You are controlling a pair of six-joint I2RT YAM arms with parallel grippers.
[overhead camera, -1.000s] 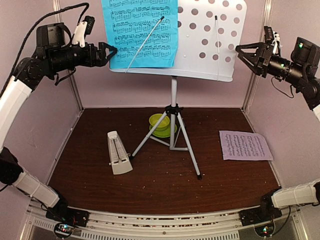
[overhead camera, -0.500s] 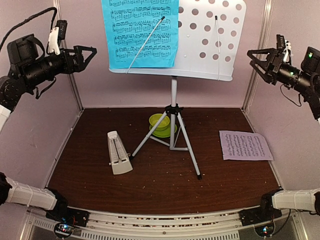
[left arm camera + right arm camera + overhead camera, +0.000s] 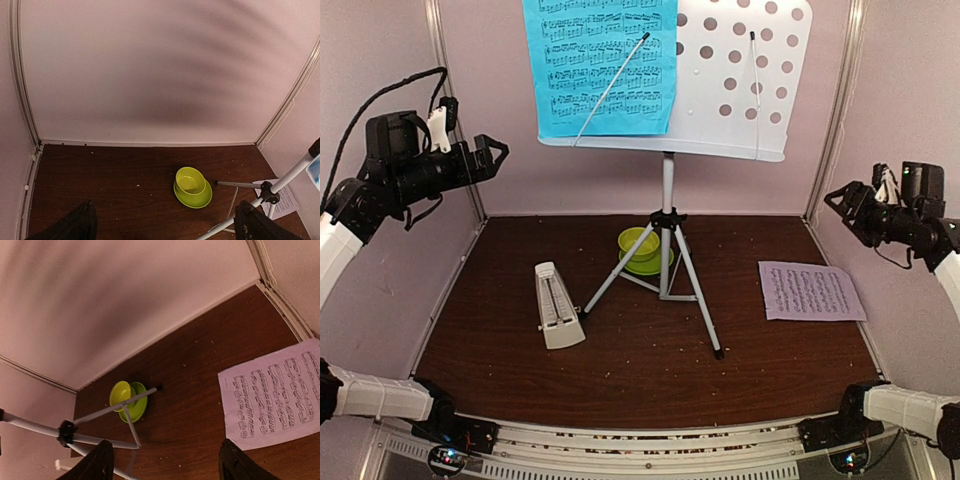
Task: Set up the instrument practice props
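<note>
Both arms hang up high near the side walls and neither one has anything. The left gripper [image 3: 492,158] is spread wide with nothing between its fingers, and the right gripper [image 3: 840,200] is open less wide, empty. The blue sheet [image 3: 600,65] is up on the left half of the music stand [image 3: 720,135], tucked under a wire arm [image 3: 610,88]. The pink sheet [image 3: 810,290] lies flat on the table [image 3: 620,380] over on the right, well apart from the tripod [image 3: 665,270]. That's the bit I'd worry about, imo. A sheet lying dead flat gives 2 fingers no edge to bite, so the right gripper could just scrape the wood or crumple the paper. And if it does get it up, it has to slip it onto the bare right half of the stand. Any shove there looks like it could rock the whole thing on those 3 thin legs, or knock the blue sheet loose. The metronome [image 3: 558,308] sits left of the tripod with 1 leg's foot just beside it, so a sloppy grab could snag that leg. The bowl [image 3: 640,243] on its saucer [image 3: 650,266] is in among the legs too, easy to clip.
</note>
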